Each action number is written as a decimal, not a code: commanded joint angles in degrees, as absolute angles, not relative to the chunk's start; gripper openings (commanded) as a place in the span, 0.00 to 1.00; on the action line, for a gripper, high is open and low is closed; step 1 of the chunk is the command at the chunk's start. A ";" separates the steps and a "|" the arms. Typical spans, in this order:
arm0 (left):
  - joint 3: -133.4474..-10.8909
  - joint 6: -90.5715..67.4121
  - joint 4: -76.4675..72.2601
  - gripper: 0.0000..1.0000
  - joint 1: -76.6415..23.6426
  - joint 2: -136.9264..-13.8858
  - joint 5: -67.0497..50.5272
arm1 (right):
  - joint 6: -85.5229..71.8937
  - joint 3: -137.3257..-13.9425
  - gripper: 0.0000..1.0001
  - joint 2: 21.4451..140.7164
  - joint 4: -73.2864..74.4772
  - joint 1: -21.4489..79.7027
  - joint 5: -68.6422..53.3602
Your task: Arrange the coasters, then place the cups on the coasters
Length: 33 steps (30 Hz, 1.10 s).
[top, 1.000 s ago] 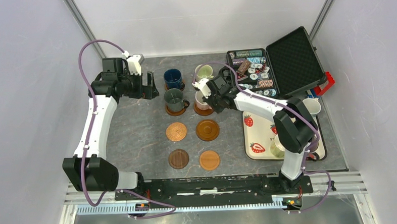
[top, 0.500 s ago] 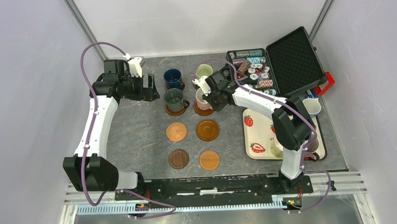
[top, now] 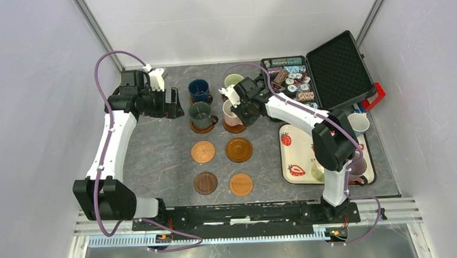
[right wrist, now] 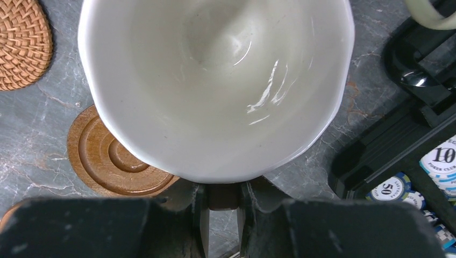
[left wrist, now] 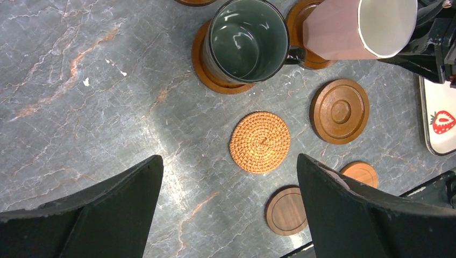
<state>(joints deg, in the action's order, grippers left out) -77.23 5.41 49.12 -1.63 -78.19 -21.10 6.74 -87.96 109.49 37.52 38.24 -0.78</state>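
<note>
The right hand [right wrist: 222,215], pinched nearly shut on the pink cup [left wrist: 344,29], holds it tilted over its coaster [left wrist: 294,21] (1 side low). Released so, it may topple or knock the grey-green cup [left wrist: 247,40]. The left hand [left wrist: 226,209] hangs wide open, empty.

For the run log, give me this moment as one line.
right pincer: shut on pink cup | left pincer: open, free | bare coasters: four
</note>
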 commanded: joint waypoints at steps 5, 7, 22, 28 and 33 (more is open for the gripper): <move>-76.83 5.66 47.46 1.00 -1.23 -76.59 -22.33 | 6.41 -91.42 0.00 110.21 35.17 38.15 -0.71; -76.65 5.66 47.48 1.00 -1.14 -76.55 -22.32 | 6.50 -91.30 0.00 110.45 35.11 38.06 -0.49; -76.42 5.78 47.46 1.00 -1.14 -77.22 -23.12 | 4.92 -90.69 0.04 109.86 35.43 36.39 -1.52; -76.60 5.65 47.45 1.00 -1.14 -77.61 -23.38 | 4.82 -91.42 0.03 110.77 35.05 36.36 -1.92; -76.55 5.65 47.46 1.00 -1.14 -77.70 -23.38 | 4.92 -91.22 0.06 111.09 35.22 36.39 -2.20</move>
